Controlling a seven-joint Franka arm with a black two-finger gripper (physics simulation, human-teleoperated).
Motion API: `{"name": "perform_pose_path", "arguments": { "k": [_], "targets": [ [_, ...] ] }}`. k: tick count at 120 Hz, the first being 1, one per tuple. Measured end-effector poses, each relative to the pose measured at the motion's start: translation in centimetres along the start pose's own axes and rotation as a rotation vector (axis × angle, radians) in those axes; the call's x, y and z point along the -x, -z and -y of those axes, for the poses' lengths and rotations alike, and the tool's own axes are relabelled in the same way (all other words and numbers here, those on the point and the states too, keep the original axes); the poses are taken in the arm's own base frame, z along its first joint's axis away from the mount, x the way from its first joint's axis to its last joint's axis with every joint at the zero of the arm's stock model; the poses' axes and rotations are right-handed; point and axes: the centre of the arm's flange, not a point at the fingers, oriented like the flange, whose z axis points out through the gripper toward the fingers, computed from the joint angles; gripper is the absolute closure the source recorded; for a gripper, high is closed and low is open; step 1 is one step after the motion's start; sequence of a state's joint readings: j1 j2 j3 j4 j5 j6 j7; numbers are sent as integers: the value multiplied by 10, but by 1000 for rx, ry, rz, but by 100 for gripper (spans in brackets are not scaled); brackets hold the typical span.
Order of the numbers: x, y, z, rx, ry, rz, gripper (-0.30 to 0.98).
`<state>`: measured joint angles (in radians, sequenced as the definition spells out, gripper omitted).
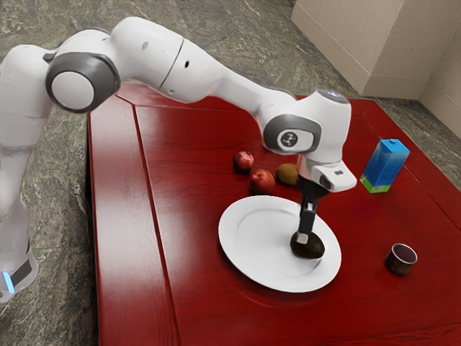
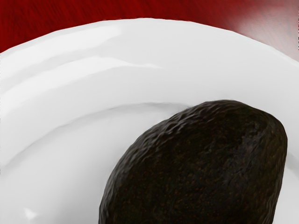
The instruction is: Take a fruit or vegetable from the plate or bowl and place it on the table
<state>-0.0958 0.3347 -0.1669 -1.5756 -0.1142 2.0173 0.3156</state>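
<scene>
One avocado (image 1: 313, 249) lies on a single white plate (image 1: 248, 249), where the gripper (image 1: 303, 238) is poised at it, apparently for removal to the tabletop (image 1: 202, 306); whether it is clasped cannot be told. Two red fruits (image 1: 262, 182) and one brown fruit (image 1: 287, 174) are seen on the far side, one carton (image 1: 385, 167) and one cup (image 1: 400, 262) at the exterior view's right.

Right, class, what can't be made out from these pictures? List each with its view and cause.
Avocado, wrist view: partly cut off by the lower edge.
Gripper, exterior view: whether it grips anything, being seen side-on.
Brown fruit, exterior view: one side hidden behind the arm.
Cup, exterior view: contents, too dark and small.
</scene>
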Motion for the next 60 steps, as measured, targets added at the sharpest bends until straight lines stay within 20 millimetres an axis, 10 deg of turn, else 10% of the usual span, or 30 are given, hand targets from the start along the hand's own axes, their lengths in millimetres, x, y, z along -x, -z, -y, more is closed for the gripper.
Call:
{"name": "perform_pose_path", "arguments": {
  "k": [60],
  "targets": [
    [-22,-17,26,-38,-31,-27,16]
  ]
}}
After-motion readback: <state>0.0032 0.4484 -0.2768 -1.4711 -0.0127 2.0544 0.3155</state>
